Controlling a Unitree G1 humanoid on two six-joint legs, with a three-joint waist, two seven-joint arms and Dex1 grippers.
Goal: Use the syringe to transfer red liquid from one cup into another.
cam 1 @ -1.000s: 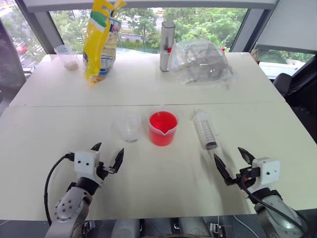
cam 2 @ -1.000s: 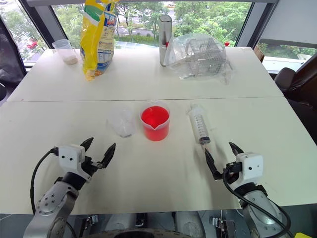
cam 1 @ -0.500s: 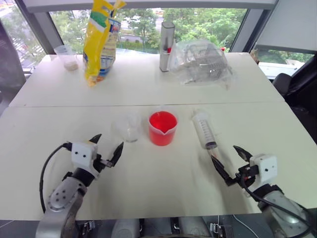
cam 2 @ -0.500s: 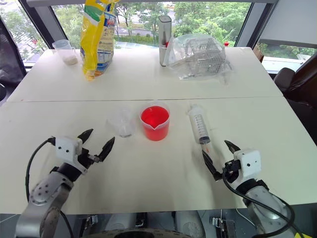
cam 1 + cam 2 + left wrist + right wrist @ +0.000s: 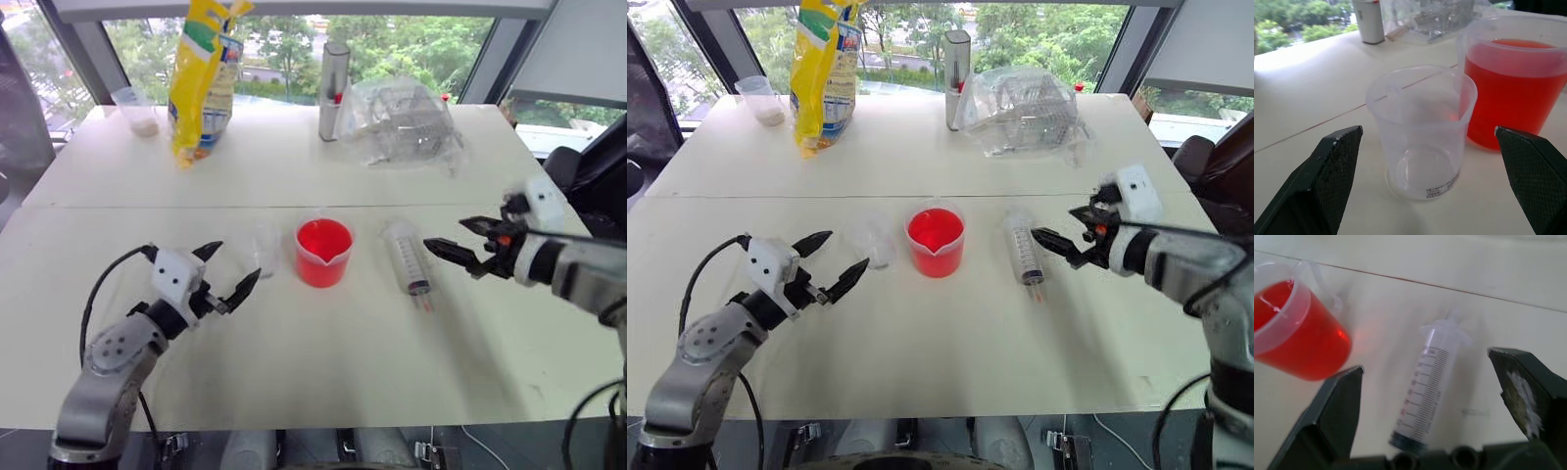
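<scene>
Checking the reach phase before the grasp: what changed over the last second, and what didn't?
The right end effector rose from the table's near edge and swung forward to hover open beside the large clear plastic syringe. The left end effector lifted slightly toward the small clear plastic cup, also open. Nothing was gripped. The syringe, the cup and the wide clear beaker of red liquid stayed put on the white table.

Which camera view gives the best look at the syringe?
The right wrist view: the syringe lies close, its barrel graduations readable. Both eye views show it whole but small, lying on the table beside the red beaker.
</scene>
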